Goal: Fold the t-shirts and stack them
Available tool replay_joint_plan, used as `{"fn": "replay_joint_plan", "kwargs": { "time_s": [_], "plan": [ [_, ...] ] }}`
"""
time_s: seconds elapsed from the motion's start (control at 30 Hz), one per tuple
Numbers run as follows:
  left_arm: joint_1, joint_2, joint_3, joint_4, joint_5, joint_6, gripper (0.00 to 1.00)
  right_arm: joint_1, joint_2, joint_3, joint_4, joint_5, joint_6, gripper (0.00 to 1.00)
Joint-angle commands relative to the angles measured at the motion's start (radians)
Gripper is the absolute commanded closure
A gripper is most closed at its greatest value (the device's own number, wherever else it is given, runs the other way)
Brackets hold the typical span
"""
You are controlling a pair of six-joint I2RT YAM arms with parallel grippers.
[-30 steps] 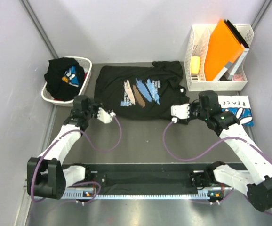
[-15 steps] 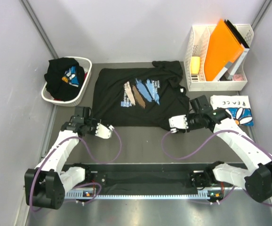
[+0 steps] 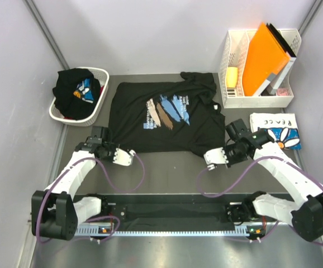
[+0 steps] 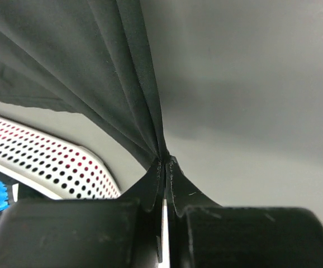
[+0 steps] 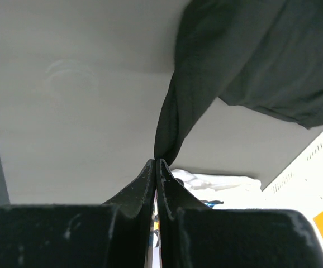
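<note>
Cradling black tees [image 3: 71,92], white laundry basket [image 3: 101,99]

The black tee [image 3: 161,120] is showing off blue, tan and white brush strokes; beside the right hand [image 5: 156,162], a folded white tee [image 3: 279,131] is flashing a white daisy on blue, orange folder [image 3: 265,53] glowing beyond.

This is a robot test cell in a lab, not a home. Plain pale walls [image 3: 150,33] box in a grey metal desk [image 3: 167,173], and two white arms [image 3: 72,170] sit bolted to a black rail [image 3: 172,215] (purple cables [image 3: 122,176] trail from their wrists). Beyond the left pincer [image 4: 165,162] stands a white laundry basket [image 3: 97,109]. Beyond the right pincer [image 5: 155,162] is a file rack [image 3: 234,61] holding an orange folder [image 3: 265,56].
</note>
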Motion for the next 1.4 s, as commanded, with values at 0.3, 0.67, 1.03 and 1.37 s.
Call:
{"fn": "replay_joint_plan", "kwargs": {
  "time_s": [0.3, 0.67, 1.03, 1.37],
  "plan": [
    [0.008, -0.042, -0.015, -0.132, 0.032, 0.033, 1.0, 0.041, -0.26, -0.144, -0.098, -0.094, -0.134, 1.0],
    [0.018, -0.104, -0.05, -0.261, 0.022, 0.09, 1.0, 0.069, -0.458, -0.272, -0.133, -0.2, -0.267, 1.0],
    [0.022, -0.133, -0.059, -0.461, -0.014, 0.154, 1.0, 0.069, -0.614, -0.255, -0.369, -0.278, -0.482, 1.0],
    [0.021, -0.151, -0.075, -0.438, -0.051, 0.098, 0.81, 0.069, -0.663, -0.239, -0.365, -0.271, -0.377, 0.76]
  ]
}}
